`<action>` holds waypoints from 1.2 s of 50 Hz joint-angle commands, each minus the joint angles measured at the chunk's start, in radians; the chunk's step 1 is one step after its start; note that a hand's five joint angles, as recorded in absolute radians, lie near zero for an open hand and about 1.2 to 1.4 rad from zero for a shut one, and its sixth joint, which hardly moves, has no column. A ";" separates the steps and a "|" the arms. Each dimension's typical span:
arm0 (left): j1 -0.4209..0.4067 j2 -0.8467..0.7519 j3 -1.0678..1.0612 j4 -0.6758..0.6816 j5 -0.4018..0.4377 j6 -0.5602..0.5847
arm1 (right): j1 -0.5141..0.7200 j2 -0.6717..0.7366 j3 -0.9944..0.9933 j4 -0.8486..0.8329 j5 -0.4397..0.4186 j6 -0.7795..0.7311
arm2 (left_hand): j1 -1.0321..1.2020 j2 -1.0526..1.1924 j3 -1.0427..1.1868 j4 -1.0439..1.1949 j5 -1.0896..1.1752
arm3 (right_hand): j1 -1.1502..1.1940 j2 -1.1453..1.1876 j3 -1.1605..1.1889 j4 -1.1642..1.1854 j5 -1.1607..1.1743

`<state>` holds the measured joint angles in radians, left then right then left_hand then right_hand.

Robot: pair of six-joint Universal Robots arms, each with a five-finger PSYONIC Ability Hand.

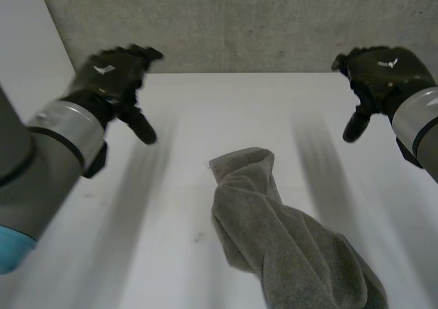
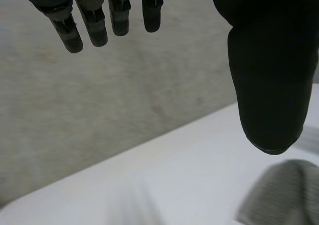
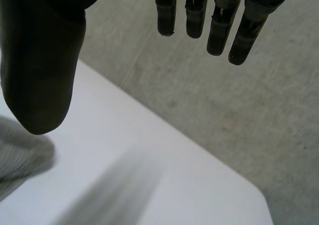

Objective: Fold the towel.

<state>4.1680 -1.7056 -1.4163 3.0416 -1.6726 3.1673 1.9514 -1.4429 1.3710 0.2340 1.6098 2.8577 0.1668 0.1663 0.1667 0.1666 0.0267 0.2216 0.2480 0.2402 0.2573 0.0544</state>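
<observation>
While the grey towel (image 1: 274, 233) lies bunched and twisted on the white table (image 1: 137, 240), running from the middle toward its near right side, we see both hands raised over the far side, well apart from the cloth. The left hand (image 1: 113, 76) is empty, its fingers straight and spread. The right hand (image 1: 376, 72) is the same, fingers relaxed and thumb hanging down.
</observation>
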 commanded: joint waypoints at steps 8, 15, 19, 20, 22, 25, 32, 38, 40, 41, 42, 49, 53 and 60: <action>-0.085 -0.259 0.010 0.079 0.212 -0.001 | -0.101 -0.001 0.235 0.188 -0.230 0.011 | 0.038 0.038 0.038 0.038 0.003 | 0.013 -0.013 -0.005 -0.023 0.006; -0.131 -0.388 0.013 0.141 0.225 0.006 | -0.164 -0.001 0.381 0.176 -0.369 0.091 | 0.067 0.068 0.067 0.067 0.033 | 0.007 -0.019 -0.011 -0.029 0.000; -0.134 -0.410 0.002 0.175 0.226 0.005 | -0.155 0.025 0.482 0.095 -0.387 0.123 | 0.188 0.188 0.188 0.188 0.153 | 0.004 -0.022 -0.014 -0.031 -0.003; -0.137 -0.419 -0.001 0.187 0.225 0.003 | -0.155 0.026 0.482 0.094 -0.387 0.123 | 0.281 0.281 0.281 0.281 0.246 | 0.004 -0.022 -0.014 -0.031 -0.003; -0.141 -0.428 -0.009 0.195 0.226 0.002 | -0.151 0.033 0.528 0.023 -0.372 0.124 | 0.331 0.331 0.331 0.331 0.297 | 0.045 0.019 0.027 0.009 0.038; -0.155 -0.442 -0.018 0.198 0.238 0.003 | -0.149 0.035 0.542 -0.034 -0.349 0.124 | 0.431 0.431 0.431 0.431 0.396 | 0.264 0.238 0.246 0.229 0.257; -0.189 -0.450 -0.044 0.200 0.292 0.005 | -0.149 0.035 0.517 -0.117 -0.321 0.123 | 0.766 0.766 0.766 0.766 0.732 | 0.880 0.854 0.862 0.845 0.873; -0.189 -0.414 -0.024 0.200 0.255 0.005 | -0.129 0.084 0.450 -0.142 -0.329 0.127 | 1.229 1.230 1.230 1.230 1.195 | 1.175 1.148 1.156 1.139 1.167; -0.186 -0.396 -0.010 0.201 0.225 0.005 | -0.112 0.099 0.419 -0.148 -0.330 0.127 | 1.229 1.230 1.230 1.230 1.195 | 1.175 1.148 1.156 1.139 1.167; -0.180 -0.379 0.006 0.207 0.179 0.005 | -0.094 0.108 0.374 -0.166 -0.324 0.126 | 1.229 1.230 1.230 1.230 1.195 | 1.175 1.148 1.156 1.139 1.167; -0.171 -0.361 0.025 0.215 0.122 0.005 | -0.094 0.108 0.373 -0.166 -0.324 0.126 | 1.229 1.230 1.230 1.230 1.195 | 1.175 1.148 1.156 1.139 1.167; -0.140 -0.231 0.048 0.226 -0.067 -0.007 | -0.055 0.095 0.130 -0.410 -0.268 0.115 | 1.229 1.230 1.230 1.230 1.195 | 1.175 1.148 1.156 1.139 1.167; -0.160 -0.146 -0.018 0.220 -0.079 -0.029 | -0.020 0.073 0.092 -0.444 -0.240 0.112 | 1.229 1.230 1.230 1.230 1.195 | 1.175 1.148 1.156 1.139 1.167; -0.190 0.036 -0.244 0.217 -0.070 -0.046 | 0.128 0.088 0.156 -0.322 -0.310 0.098 | 1.229 1.230 1.230 1.230 1.195 | 1.175 1.148 1.156 1.139 1.167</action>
<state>4.0051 -1.8128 -1.4684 3.2618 -1.7582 3.1340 1.9780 -1.3679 1.4621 -0.1968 1.3623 2.9705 1.1673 1.2153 1.2115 1.2161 1.0090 1.3425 1.3241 1.3222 1.3359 1.1691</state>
